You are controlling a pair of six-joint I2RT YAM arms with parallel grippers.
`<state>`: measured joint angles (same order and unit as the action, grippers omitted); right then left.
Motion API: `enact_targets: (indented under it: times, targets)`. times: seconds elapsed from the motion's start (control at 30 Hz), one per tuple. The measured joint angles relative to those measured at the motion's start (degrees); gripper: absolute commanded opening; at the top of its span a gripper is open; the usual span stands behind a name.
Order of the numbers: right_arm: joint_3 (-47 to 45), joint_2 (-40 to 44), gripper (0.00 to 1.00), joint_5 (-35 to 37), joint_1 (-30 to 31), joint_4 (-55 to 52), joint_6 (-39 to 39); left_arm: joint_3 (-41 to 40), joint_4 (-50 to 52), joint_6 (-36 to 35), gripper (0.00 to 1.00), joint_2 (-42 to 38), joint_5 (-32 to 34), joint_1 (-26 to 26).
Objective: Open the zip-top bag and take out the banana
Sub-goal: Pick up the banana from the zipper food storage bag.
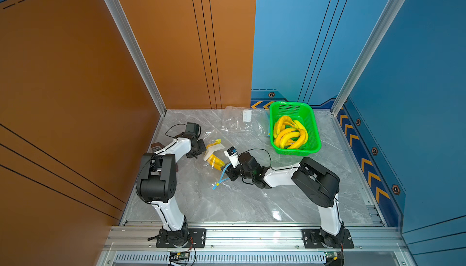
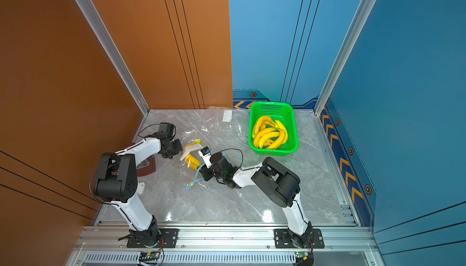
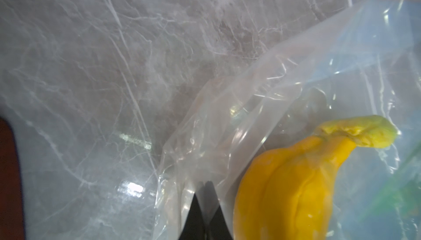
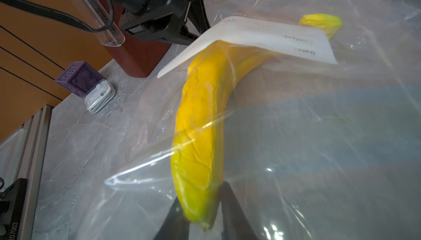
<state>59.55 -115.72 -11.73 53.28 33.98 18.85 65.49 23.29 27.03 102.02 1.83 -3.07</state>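
The clear zip-top bag [image 1: 213,148] with a white label lies mid-table between both arms, and the yellow banana [image 1: 214,160] [image 2: 192,162] is inside it. Its blue zip strip [image 1: 220,179] trails toward the front. My left gripper [image 1: 200,150] [image 3: 206,184] is shut on a fold of the bag's plastic [image 3: 227,118], beside the banana's stem end [image 3: 296,182]. My right gripper [image 1: 226,167] [image 4: 201,195] has its fingers pressed on both sides of the banana's blunt tip [image 4: 200,125], seen hazily through the plastic film [image 4: 307,136].
A green basket [image 1: 316,136] holding several bananas stands at the back right. Empty clear bags [image 1: 239,121] lie at the back centre. A red-brown object [image 2: 147,170], a purple block [image 4: 78,79] and a white earphone case [image 4: 100,96] sit by the left arm.
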Motion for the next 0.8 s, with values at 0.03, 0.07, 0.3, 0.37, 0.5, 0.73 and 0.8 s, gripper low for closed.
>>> enact_targets:
  times: [0.03,0.07,0.3,0.37,0.5,0.73,0.8]
  targets:
    - [0.0,0.0,0.43,0.0,0.0,0.0,-0.1,0.0,0.0,0.0,0.0,0.0,-0.1,0.0]
    - [0.0,0.0,0.48,0.0,0.1,0.1,-0.2,0.0,0.0,-0.1,0.0,0.0,-0.4,-0.1]
    - [1.6,-1.9,0.62,0.2,-0.2,-0.5,-1.4,0.8,0.0,-0.7,0.0,1.2,-1.7,-2.9]
    - [3.3,-4.1,0.62,0.1,-0.5,-0.6,-1.5,1.0,0.0,-0.8,0.0,1.4,-2.3,-4.2]
    - [5.9,-7.0,0.53,-0.1,-1.2,-1.9,-1.5,1.0,0.0,-1.0,0.0,1.4,-2.5,-6.0]
    - [5.4,-6.7,0.25,-0.5,-1.2,-2.0,-1.4,1.4,0.0,-1.3,0.0,1.6,-2.3,-4.9]
    - [2.8,-4.2,0.24,-0.3,-1.1,-2.0,-1.4,1.5,0.0,-1.5,0.0,1.6,-1.7,-3.7]
